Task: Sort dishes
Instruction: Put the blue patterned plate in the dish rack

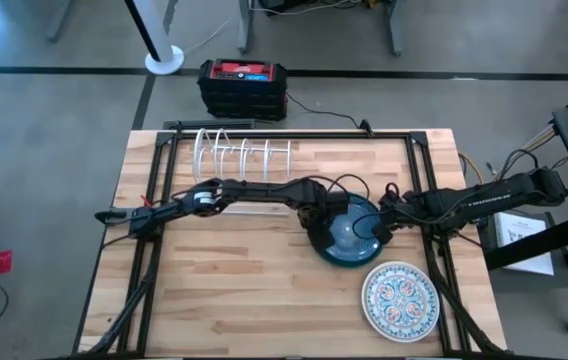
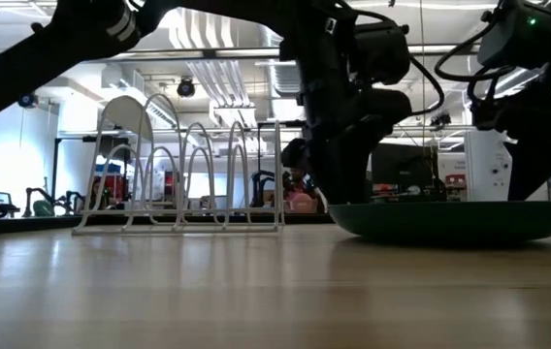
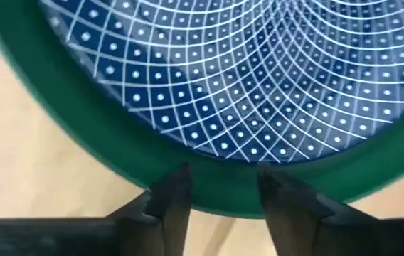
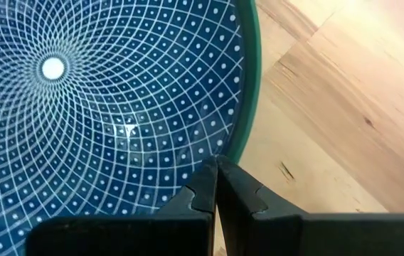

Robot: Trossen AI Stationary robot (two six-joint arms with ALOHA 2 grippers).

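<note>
Two dishes: teal plate [image 1: 349,233], floral plate [image 1: 400,297].

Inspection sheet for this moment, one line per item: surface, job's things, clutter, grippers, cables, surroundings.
Surface: wooden table, mostly bare.
Job's things: blue plate flat near centre; floral plate at the near right; wire rack holds no plates.
Clutter: nothing seen.
Grippers: left gripper open, fingers at the blue plate's rim; right gripper shut over that plate's edge.
Cables: black cables run along the arms.
Surroundings: red and black box on the floor behind the table.
</note>
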